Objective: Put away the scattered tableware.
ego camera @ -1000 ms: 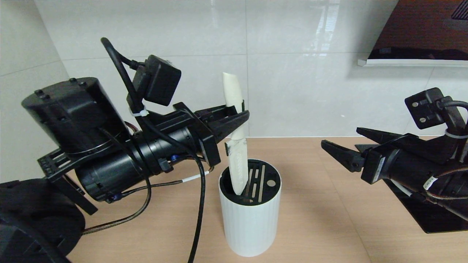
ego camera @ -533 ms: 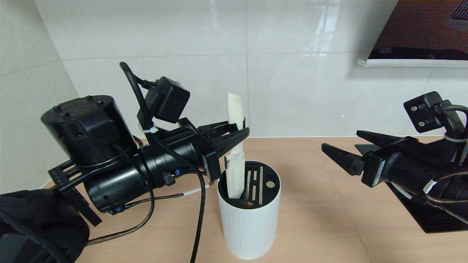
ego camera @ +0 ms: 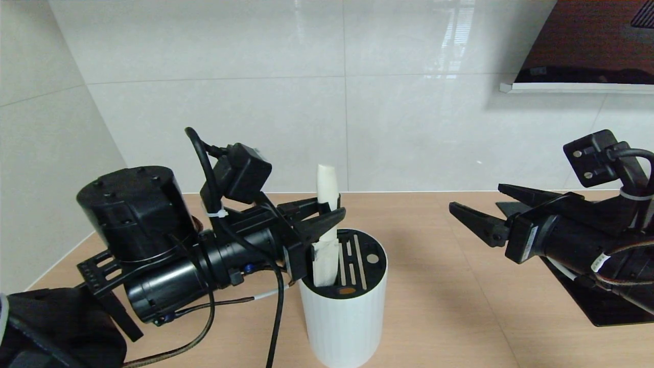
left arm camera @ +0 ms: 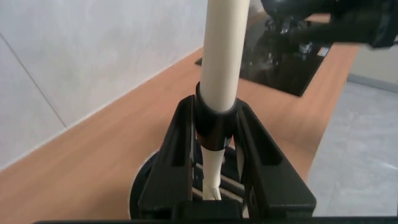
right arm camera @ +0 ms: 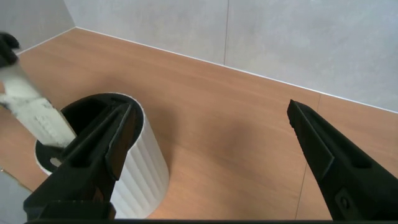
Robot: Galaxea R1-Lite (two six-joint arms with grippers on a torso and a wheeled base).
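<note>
One knife, upright, blade down in one holder. My left fingers clamp its handle; right fingers apart, empty.

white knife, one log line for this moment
left fingers shut on white knife with cream handle | blade partly in slot of white ribbed cylindrical holder | right fingers open, apart

Left hand clamped tight, right hand spread apart.
</note>
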